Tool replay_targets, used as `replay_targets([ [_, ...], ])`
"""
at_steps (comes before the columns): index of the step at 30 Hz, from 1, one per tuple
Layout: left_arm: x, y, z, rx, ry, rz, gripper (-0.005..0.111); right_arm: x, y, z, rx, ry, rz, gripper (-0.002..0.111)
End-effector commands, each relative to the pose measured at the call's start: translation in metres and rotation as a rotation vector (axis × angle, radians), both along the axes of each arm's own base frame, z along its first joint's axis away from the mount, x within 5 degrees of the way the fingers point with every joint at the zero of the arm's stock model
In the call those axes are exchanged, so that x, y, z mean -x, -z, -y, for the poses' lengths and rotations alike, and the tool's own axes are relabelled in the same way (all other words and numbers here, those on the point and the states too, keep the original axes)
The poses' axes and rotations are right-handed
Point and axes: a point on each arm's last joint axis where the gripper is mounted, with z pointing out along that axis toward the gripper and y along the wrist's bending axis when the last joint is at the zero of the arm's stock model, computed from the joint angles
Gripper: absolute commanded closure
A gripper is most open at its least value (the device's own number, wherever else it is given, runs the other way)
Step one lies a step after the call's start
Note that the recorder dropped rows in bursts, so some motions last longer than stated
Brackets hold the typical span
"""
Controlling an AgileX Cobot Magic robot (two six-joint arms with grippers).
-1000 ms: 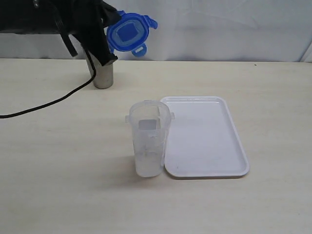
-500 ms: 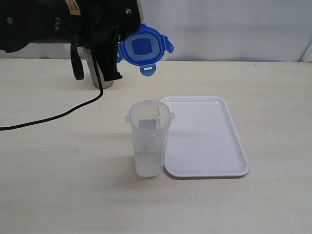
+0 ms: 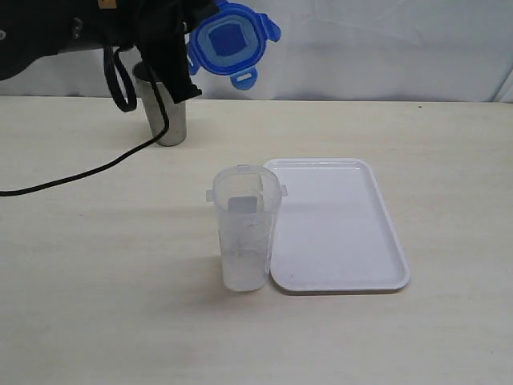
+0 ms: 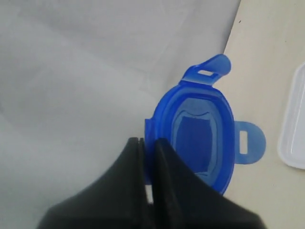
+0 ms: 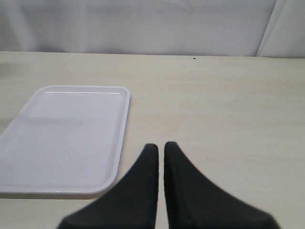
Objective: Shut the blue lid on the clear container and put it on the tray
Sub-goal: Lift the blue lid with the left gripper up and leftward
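Observation:
My left gripper (image 3: 195,26) is shut on the edge of the blue lid (image 3: 232,42), holding it in the air above the table's back left; its underside faces the exterior camera. In the left wrist view the blue lid (image 4: 198,136) shows its broad face, its near edge between the black fingers (image 4: 167,157). The clear container (image 3: 244,228) stands upright and open in the middle of the table, touching the left rim of the white tray (image 3: 337,224). My right gripper (image 5: 161,147) is shut and holds nothing, hovering over bare table beside the tray (image 5: 66,136); it is out of the exterior view.
A steel cup (image 3: 166,112) stands at the back left, under the left arm. A black cable (image 3: 80,172) trails from that arm across the left of the table. A white cloth backdrop (image 3: 385,48) closes off the far edge.
The left arm has carried the blue lid to the right, dipped a little, then lifted it slightly higher. Container, tray and cup stay put.

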Motion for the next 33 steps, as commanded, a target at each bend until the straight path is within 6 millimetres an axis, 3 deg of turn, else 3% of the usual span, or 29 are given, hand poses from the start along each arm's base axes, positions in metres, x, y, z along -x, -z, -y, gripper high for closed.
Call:
replay_targets([
  [1, -0.015, -0.002, -0.032, 0.136, -0.159, -0.1, 0.107, 0.0, 0.0, 0.001, 0.013, 0.005, 0.006, 0.104],
  [7, -0.034, -0.002, -0.078, 0.42, -0.385, -0.214, 0.107, 0.0, 0.0, 0.001, 0.013, 0.005, 0.006, 0.104],
  [15, -0.042, -0.005, -0.101, 0.78, -0.54, -0.332, 0.107, 0.0, 0.0, 0.001, 0.013, 0.005, 0.006, 0.104],
  [19, -0.041, -0.004, -0.1, 0.75, -0.532, -0.333, 0.107, 0.0, 0.0, 0.001, 0.013, 0.005, 0.006, 0.104],
  [22, -0.04, -0.003, -0.101, 0.628, -0.502, -0.301, 0.107, 0.0, 0.0, 0.001, 0.013, 0.005, 0.006, 0.104],
  [25, -0.031, -0.011, -0.101, 0.235, -0.385, -0.135, 0.107, 0.0, 0.0, 0.001, 0.013, 0.005, 0.006, 0.104],
  [30, -0.031, -0.024, -0.116, 0.209, -0.403, -0.033, 0.107, 0.0, 0.0, 0.001, 0.013, 0.005, 0.006, 0.104],
  [33, -0.035, -0.029, -0.131, 0.313, -0.459, -0.013, 0.107, 0.0, 0.0, 0.001, 0.013, 0.005, 0.006, 0.104],
])
